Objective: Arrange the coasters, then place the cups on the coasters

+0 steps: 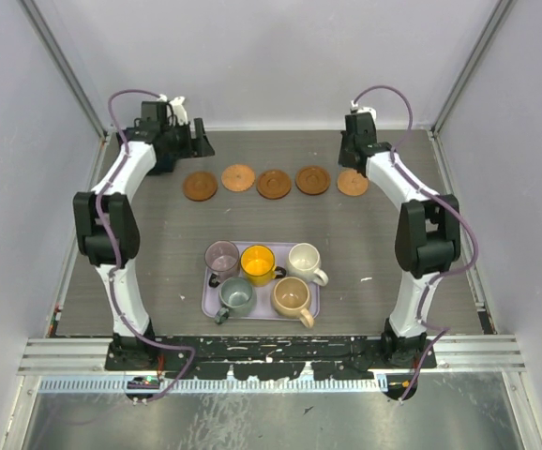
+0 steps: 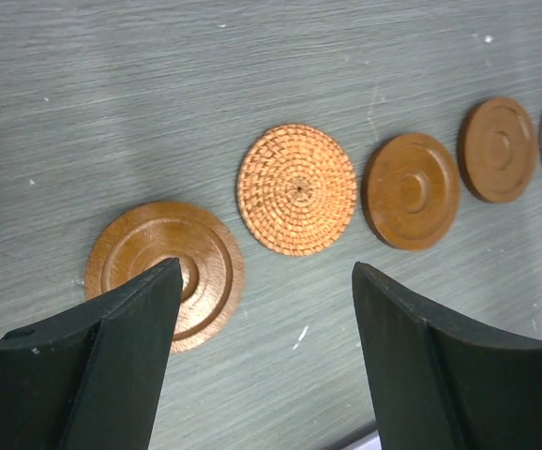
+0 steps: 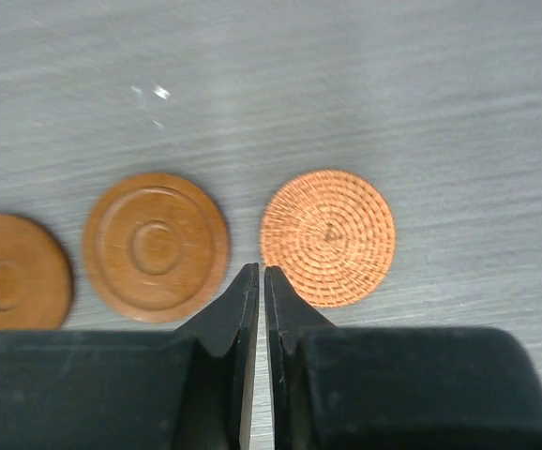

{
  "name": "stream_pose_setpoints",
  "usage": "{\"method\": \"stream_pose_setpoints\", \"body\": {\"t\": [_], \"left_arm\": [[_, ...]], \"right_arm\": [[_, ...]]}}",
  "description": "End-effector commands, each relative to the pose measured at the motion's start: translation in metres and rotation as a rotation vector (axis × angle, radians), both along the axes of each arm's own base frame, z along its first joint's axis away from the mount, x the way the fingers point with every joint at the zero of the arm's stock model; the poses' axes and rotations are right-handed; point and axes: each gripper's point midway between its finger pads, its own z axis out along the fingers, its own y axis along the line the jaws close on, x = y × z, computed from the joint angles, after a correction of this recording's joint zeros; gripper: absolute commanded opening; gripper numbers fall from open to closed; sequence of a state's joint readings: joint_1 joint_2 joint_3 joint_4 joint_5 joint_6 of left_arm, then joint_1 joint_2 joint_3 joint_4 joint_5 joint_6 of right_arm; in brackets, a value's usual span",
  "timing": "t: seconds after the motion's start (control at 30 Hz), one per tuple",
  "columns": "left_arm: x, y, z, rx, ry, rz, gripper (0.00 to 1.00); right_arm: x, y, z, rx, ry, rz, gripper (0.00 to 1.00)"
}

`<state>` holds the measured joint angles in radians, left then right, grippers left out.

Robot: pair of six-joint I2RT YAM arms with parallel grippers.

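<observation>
Five coasters (image 1: 274, 184) lay in a row on the far bench (image 1: 158, 244); five cups (image 1: 258, 264) stood on the tray (image 1: 208, 295) nearer. The left end effector (image 2: 266, 272) hung wide open and empty, the right end effector (image 3: 257, 274) pressed closed and empty, both above the row

Top external: high, behind arm bases (image 1: 135, 354), steep downward look. Whole worktop (image 1: 173, 234) in frame, bases at 6 o'clock, coaster row (image 1: 274, 184) toward 12 o'clock.
Left wrist: close over worktop, aimed down past left pincer (image 2: 266, 281) at 6 o'clock. Row runs 8 to 3 o'clock.
Right wrist: even closer, right pincer (image 3: 257, 274) at 6 o'clock. Row's right end only.
All three share row. Woven end coaster (image 3: 327, 236) central in right wrist, clipped at 3 o'clock in left wrist.
</observation>
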<state>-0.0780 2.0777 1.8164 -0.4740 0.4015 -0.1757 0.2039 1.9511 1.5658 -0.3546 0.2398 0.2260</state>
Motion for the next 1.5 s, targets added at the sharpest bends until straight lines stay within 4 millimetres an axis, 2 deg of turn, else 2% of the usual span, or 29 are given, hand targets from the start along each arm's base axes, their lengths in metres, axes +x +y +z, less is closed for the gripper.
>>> {"method": "stream_pose_setpoints", "body": {"t": [0.0,0.07,0.27,0.37,0.47,0.63,0.9,1.0,1.1,1.2,1.23,1.3,1.47], "left_arm": [[-0.010,-0.001,0.038,-0.044,-0.112,-0.004,0.75],[-0.026,0.001,0.031,-0.048,-0.105,0.006,0.76],[-0.067,0.020,0.015,-0.007,-0.099,0.122,0.76],[-0.086,0.026,0.018,-0.010,-0.107,0.163,0.76],[-0.104,0.030,0.023,-0.012,-0.128,0.190,0.77],[-0.125,0.044,0.026,0.030,-0.154,0.244,0.77],[-0.153,0.053,0.023,0.024,-0.178,0.303,0.78],[-0.157,0.052,0.016,0.024,-0.161,0.303,0.78],[-0.158,0.046,0.020,-0.001,-0.159,0.278,0.78],[-0.159,0.040,0.024,-0.022,-0.159,0.245,0.78],[-0.159,0.040,0.023,-0.022,-0.157,0.244,0.79],[-0.163,0.040,0.035,-0.024,-0.190,0.241,0.79],[-0.165,0.041,0.040,-0.022,-0.201,0.239,0.79]], "right_arm": [[-0.001,0.043,0.058,0.062,-0.146,0.130,0.14],[-0.006,0.068,0.058,0.057,-0.141,0.188,0.17],[-0.016,0.165,0.041,0.013,-0.117,0.380,0.18],[-0.011,0.199,0.025,0.010,-0.099,0.424,0.18],[-0.002,0.223,0.008,0.030,-0.088,0.442,0.18],[0.009,0.252,-0.007,0.092,-0.095,0.466,0.18],[0.020,0.295,-0.009,0.155,-0.127,0.543,0.19],[0.024,0.305,-0.010,0.168,-0.139,0.554,0.19],[0.027,0.315,-0.008,0.195,-0.157,0.570,0.20],[0.032,0.321,-0.019,0.202,-0.156,0.581,0.21],[0.033,0.323,-0.021,0.203,-0.154,0.584,0.22],[0.033,0.327,-0.025,0.207,-0.147,0.597,0.22],[0.031,0.334,-0.037,0.230,-0.121,0.628,0.24]]}}
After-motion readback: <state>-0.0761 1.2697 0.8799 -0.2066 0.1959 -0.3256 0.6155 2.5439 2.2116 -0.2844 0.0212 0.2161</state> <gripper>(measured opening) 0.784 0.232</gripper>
